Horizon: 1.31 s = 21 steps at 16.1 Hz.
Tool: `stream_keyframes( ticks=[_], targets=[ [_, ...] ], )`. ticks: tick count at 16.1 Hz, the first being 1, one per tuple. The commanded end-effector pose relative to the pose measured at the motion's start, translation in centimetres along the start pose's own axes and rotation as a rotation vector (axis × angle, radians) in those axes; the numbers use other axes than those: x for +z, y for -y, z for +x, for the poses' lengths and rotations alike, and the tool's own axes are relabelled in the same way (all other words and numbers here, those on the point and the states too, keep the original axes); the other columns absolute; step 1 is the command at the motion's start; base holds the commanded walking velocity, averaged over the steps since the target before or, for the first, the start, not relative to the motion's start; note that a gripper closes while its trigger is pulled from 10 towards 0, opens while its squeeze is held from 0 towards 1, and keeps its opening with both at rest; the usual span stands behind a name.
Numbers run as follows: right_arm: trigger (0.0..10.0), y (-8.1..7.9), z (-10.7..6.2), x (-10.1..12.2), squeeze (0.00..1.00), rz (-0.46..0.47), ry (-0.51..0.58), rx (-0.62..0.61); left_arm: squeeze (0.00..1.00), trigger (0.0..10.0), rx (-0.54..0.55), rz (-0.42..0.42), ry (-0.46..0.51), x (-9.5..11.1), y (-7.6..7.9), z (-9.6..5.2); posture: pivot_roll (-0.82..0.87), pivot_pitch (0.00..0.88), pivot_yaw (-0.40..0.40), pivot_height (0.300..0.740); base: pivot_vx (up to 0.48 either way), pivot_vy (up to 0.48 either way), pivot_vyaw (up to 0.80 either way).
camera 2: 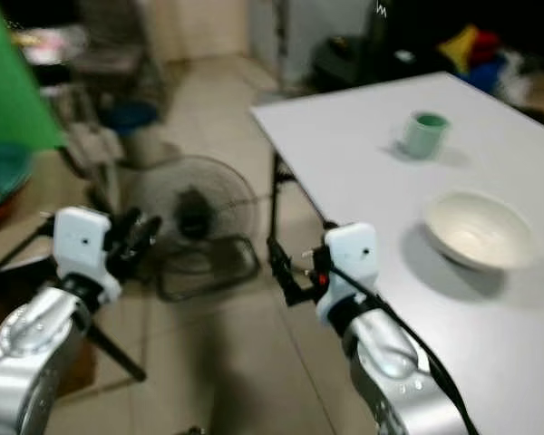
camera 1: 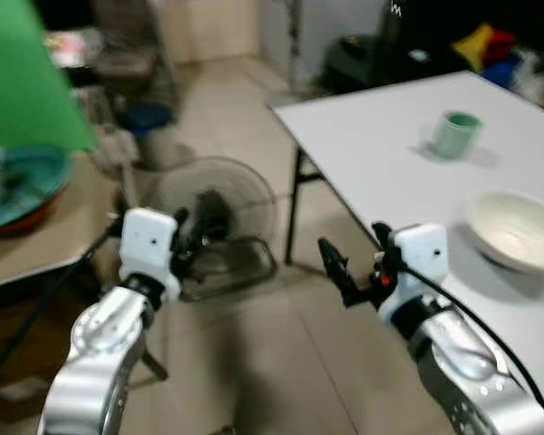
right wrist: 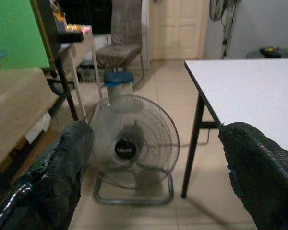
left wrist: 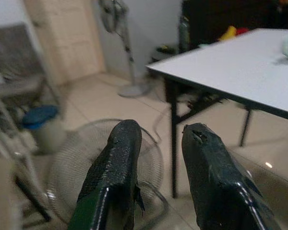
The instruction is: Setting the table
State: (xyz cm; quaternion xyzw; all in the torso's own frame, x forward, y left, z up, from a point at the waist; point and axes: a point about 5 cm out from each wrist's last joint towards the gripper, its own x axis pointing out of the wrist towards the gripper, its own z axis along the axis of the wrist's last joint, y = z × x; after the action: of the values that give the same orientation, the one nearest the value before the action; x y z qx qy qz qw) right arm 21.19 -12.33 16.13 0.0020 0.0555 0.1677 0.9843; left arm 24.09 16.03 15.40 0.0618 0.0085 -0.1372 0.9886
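Left eye view, left to right: side table (camera 1: pixel 45 240) with teal dish (camera 1: pixel 32 177); left gripper (camera 1: pixel 189 237), fingers narrowly parted, empty; floor fan (camera 1: pixel 213 217); right gripper (camera 1: pixel 337 269), fingers spread wide, empty; white table (camera 1: pixel 390 145) carrying green cup (camera 1: pixel 456 133) and white bowl (camera 1: pixel 517 231) near its edge. Risks, judged: right arm clipping bowl off edge; stumbling into fan between tables; blurred view spoiling aim.
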Motion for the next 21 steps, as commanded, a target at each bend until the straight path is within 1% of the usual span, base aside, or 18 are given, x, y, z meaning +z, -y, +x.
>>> stream_keyframes(
  ticks=[1,3,12,21],
  targets=[
    [10.0,0.57,-0.23,-0.22,0.0,0.019,-0.011,-0.033,0.0,10.0,-0.019,-0.004,0.012,0.38,0.56,0.11,0.1,0.0,0.052,0.74,0.0,0.334,0.0],
    [10.0,0.62,-0.17,-0.38,0.0,0.018,-0.022,-0.038,0.0,10.0,-0.015,-0.004,0.009,0.45,0.48,0.17,0.1,0.0,0.052,0.74,0.0,0.336,0.0],
    [10.0,0.78,0.24,-0.21,0.0,0.019,-0.005,-0.056,0.0,10.0,-0.007,-0.005,0.012,0.8,0.3,0.24,0.1,0.0,0.052,0.74,0.0,0.334,0.0],
    [10.0,0.45,0.56,-0.12,0.0,0.014,-0.004,-0.022,0.0,10.0,0.002,-0.012,0.014,1.0,0.21,0.21,0.11,0.0,0.046,0.74,0.0,0.332,0.0]
  ],
)
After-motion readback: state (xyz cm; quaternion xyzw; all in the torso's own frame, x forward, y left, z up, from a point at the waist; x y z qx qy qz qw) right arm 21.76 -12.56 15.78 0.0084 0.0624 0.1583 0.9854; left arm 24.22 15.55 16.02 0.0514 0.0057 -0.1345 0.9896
